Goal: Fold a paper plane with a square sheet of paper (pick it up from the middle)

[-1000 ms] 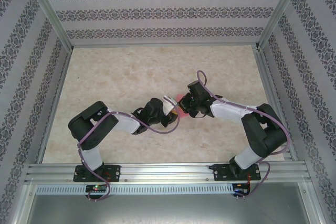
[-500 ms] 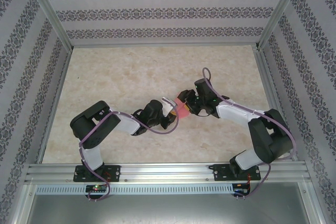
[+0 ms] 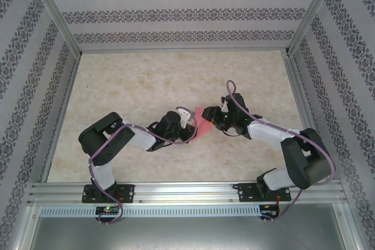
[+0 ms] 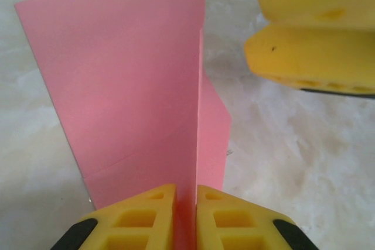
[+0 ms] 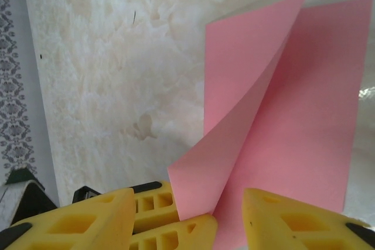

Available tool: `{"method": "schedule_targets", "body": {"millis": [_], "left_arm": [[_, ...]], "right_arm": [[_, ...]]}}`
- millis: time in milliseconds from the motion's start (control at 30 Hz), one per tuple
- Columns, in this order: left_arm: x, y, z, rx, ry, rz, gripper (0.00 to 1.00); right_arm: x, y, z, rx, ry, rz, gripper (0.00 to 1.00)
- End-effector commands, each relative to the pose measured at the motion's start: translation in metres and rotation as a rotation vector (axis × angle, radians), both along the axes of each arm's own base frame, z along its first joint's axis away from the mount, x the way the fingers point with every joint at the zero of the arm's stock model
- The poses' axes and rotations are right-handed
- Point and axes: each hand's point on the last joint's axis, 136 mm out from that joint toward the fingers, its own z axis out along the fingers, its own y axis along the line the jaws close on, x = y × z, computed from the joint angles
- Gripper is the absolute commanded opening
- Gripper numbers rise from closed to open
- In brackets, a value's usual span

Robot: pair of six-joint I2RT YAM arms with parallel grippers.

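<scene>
Left pincer (image 4: pixel 186 194) I see clamped on the folded pink paper sheet (image 4: pixel 135 74), right pincer (image 5: pixel 187 203) parted close by, above a pale marbled desk (image 5: pixel 117 57) ringed by patterned wallpaper walls (image 3: pixel 187 13).

The paper (image 3: pixel 203 122) sits mid-worktop (image 3: pixel 146 80), between the two arms. The left gripper (image 3: pixel 187 120) is on its left with the paper's edge between its fingers. The right gripper (image 3: pixel 218 115) is just beside the paper on the right, apparently apart.

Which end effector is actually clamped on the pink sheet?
The left end effector: its jaws are pinched shut on the square sheet of paper. The right end effector stands open, jaws apart.
</scene>
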Motion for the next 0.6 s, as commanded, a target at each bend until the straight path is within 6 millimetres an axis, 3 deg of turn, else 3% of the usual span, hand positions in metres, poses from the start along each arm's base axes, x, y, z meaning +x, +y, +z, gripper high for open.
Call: {"method": "schedule_targets", "body": {"millis": [0, 267, 567], "left_arm": [[0.005, -0.004, 0.006, -0.092, 0.074, 0.041, 0.15], [0.008, 0.000, 0.002, -0.118, 0.124, 0.089, 0.15], [0.009, 0.001, -0.001, -0.121, 0.143, 0.101, 0.15]], "right_arm": [[0.002, 0.005, -0.001, 0.016, -0.046, 0.055, 0.49], [0.003, 0.009, -0.018, -0.001, -0.017, 0.086, 0.42], [0.004, 0.011, -0.030, -0.017, 0.009, 0.100, 0.41]]}}
